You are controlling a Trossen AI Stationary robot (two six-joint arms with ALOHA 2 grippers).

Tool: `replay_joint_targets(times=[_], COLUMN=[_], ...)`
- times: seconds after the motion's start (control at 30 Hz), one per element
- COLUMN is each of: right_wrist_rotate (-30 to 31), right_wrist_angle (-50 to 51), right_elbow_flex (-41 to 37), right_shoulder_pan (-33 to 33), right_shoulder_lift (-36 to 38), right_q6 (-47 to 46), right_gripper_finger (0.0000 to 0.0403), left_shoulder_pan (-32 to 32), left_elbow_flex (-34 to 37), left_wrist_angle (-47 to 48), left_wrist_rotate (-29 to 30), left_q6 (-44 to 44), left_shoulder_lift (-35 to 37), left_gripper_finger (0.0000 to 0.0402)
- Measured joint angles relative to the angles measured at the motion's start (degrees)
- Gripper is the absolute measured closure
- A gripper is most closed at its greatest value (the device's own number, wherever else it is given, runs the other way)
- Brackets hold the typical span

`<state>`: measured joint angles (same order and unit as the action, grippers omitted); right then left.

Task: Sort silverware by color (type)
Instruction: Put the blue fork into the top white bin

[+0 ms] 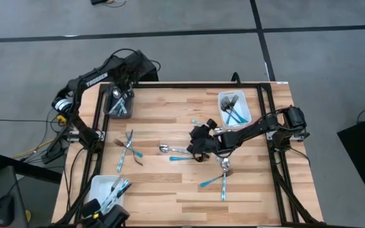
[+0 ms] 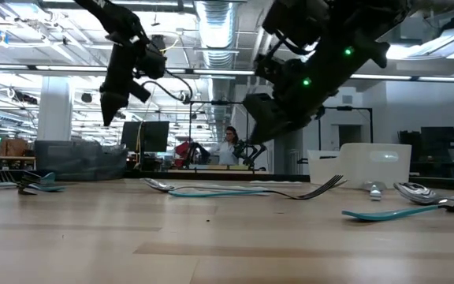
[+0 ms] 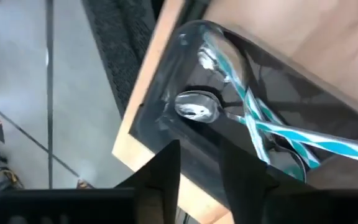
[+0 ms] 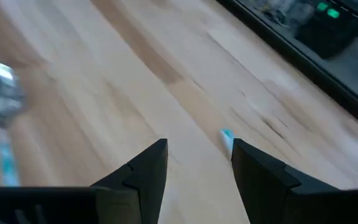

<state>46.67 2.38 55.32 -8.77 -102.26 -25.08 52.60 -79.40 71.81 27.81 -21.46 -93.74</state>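
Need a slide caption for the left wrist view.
Left gripper hovers open over the dark grey bin holding teal-handled spoons.

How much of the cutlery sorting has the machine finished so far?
Partly done. Forks lie in the white tray, spoons in the dark bin, more pieces in the near tray. The left gripper hangs open over the bin; the right gripper, open, hovers above the table. Several loose pieces remain unsorted.

Two matte black jointed arms; the left arm (image 1: pixel 97 79) bears white "TROSSEN" lettering and trailing black cables, the right arm (image 1: pixel 258 126) shows green indicator lights in the low view
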Motion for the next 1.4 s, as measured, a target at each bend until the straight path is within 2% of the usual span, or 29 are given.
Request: replay_joint_targets(times=[0.23,0.33,0.43,0.57,0.67,0.87,1.1,1.4], right_wrist_rotate=[1.05,-3.47,-10.37,-14.1,-15.27,-17.48,-26.92,-28.79], right_wrist_angle=[15.51,21.65,25.43,29.94,34.99,44.98,40.51,39.02], right_elbow_flex=[-0.01,-0.06,-0.01,-0.01,-0.01,-0.05,-3.1,-8.5], right_shoulder_pan=[-0.6,-1.3,-2.18,-4.41,-6.46,-11.44,-16.41,-21.58], right_shoulder_lift=[5.0,8.19,11.35,14.76,16.91,17.41,17.09,21.67], right_q6=[-11.48,-12.45,-12.82,-15.76,-20.28,-32.07,-36.7,-46.42], right_gripper_finger=[0.02,0.02,0.02,0.0204,0.021,0.0222,0.0223,0.0223], left_shoulder_pan=[-0.11,-0.6,-1.57,-5.0,-9.81,-21.36,-32.76,-43.58], left_elbow_flex=[0.0,0.0,0.0,1.41,4.72,13.66,27.04,40.92], left_wrist_angle=[-1.67,-3.51,-6.34,-12.47,-18.85,-29.54,-47.82,-71.79], left_wrist_rotate=[-0.41,-2.59,-11.64,-25.73,-29.85,-30.17,-30.55,-30.04], left_q6=[2.92,6.57,8.64,10.87,12.05,16.24,20.98,25.74], left_shoulder_lift=[8.12,12.24,16.46,22.16,26.5,32.89,34.94,33.6], left_gripper_finger=[0.0258,0.0252,0.0253,0.0257,0.0258,0.0258,0.0258,0.0258])
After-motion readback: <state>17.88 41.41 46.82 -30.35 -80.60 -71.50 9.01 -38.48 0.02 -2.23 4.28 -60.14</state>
